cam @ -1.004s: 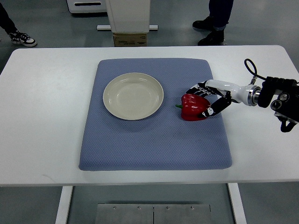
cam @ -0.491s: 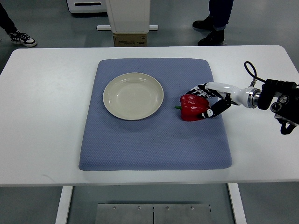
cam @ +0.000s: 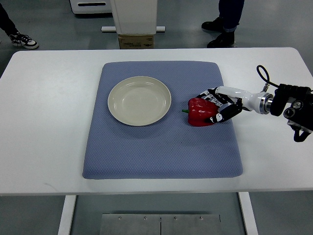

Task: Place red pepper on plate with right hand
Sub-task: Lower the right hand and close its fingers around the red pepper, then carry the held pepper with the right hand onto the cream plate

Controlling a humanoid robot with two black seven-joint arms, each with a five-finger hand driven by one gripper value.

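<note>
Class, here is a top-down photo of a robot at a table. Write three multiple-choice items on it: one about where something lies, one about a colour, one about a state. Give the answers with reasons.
1. Where does the red pepper lie?
A. on the plate
B. on the blue mat, right of the plate
C. on the bare table

2. What colour is the plate?
A. cream
B. black
C. green

3. What is the state of the right hand?
A. open, far from the pepper
B. fingers closed around the pepper
C. resting on the plate

Answers:
1 B, the pepper sits on the blue mat beside the plate, not on it.
2 A, the plate is pale cream and holds nothing.
3 B, the fingers wrap the pepper's right side.
</note>
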